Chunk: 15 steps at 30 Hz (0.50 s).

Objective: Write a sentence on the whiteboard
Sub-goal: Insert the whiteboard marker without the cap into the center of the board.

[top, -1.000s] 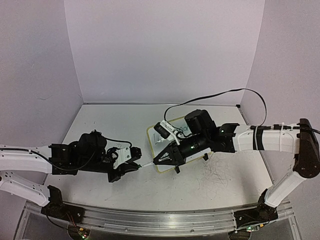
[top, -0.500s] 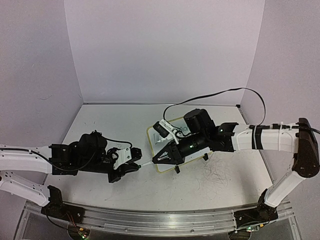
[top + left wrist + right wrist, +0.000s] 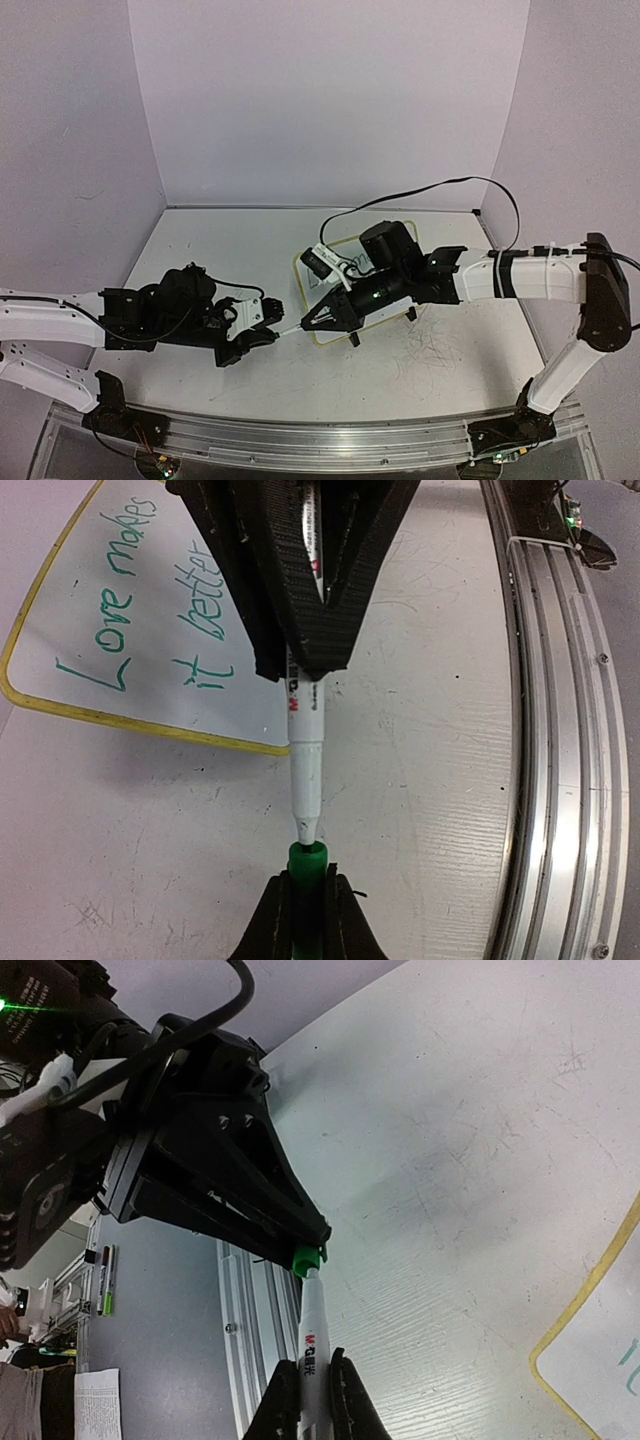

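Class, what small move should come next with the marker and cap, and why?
Probably the right gripper should push the marker into the green cap that the left gripper holds: the tip is at its mouth and the whiteboard already bears a sentence.

The whiteboard (image 3: 160, 692) is showing a smooth white face, the table (image 3: 420, 780) is looking matt, grainy and scuffed, the marker (image 3: 305, 770) and its green cap (image 3: 307, 865) are looking like smooth plastic, and the rail (image 3: 555, 730) is gleaming as brushed metal.
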Motion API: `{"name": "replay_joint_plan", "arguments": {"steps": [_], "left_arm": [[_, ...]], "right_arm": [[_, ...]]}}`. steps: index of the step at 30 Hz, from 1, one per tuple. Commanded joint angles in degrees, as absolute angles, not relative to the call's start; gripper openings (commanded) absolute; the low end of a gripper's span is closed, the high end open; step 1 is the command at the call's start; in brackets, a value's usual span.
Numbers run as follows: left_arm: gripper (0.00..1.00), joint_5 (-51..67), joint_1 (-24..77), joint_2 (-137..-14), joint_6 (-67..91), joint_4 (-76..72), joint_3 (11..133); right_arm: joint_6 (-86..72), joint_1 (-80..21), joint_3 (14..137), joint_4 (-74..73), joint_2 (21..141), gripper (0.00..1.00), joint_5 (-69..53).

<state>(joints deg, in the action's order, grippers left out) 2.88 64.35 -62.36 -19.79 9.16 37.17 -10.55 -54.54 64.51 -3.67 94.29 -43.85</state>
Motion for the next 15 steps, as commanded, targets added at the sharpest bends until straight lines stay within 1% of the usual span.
{"name": "replay_joint_plan", "arguments": {"steps": [1,9,15], "left_arm": [[0.0,2.79,65.08,-62.94,-20.75,6.5,40.85],[0.0,0.58,65.38,-63.72,-20.25,6.51,40.87],[0.0,-1.43,65.72,-64.36,-20.64,6.34,41.68]], "right_arm": [[-10.73,-55.39,67.39,-1.67,95.58,0.0,-45.45],[-11.2,-56.64,66.49,-1.77,95.1,0.0,-43.25],[-14.2,-57.23,66.36,0.23,97.7,0.0,-43.94]]}}
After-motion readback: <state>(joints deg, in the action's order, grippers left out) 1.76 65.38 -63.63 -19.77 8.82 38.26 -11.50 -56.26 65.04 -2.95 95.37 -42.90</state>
